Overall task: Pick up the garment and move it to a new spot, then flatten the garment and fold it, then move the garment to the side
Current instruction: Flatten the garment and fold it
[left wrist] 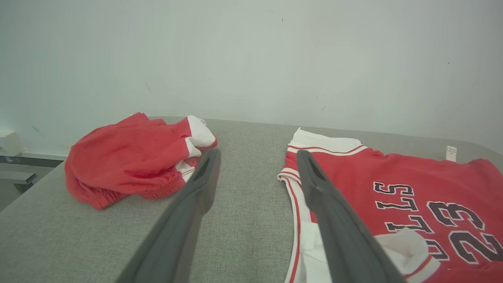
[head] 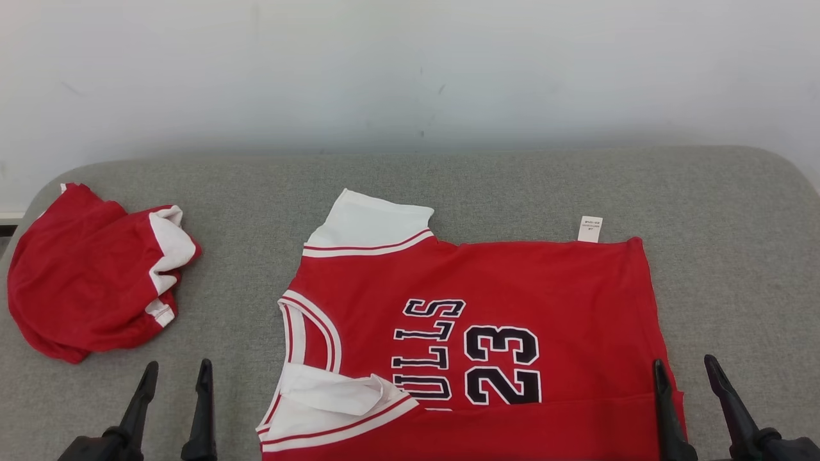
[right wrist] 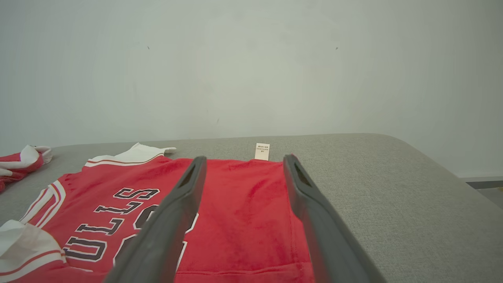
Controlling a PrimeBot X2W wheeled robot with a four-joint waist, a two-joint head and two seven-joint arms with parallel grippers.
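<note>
Left gripper point(head: 178, 365) and right gripper point(head: 684, 362) both spread wide, holding nothing. Red jersey point(head: 512, 288) lies flat, lower centre of head view, long axis left-right, collar toward frame left.

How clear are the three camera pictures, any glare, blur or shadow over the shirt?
Head view: even soft light, no glare, shirt sharp, its print readable. Left wrist view: the left gripper looms close and slightly soft; shirt beyond is clear. Right wrist view: the right gripper covers part of the print; no hard shadows.
</note>
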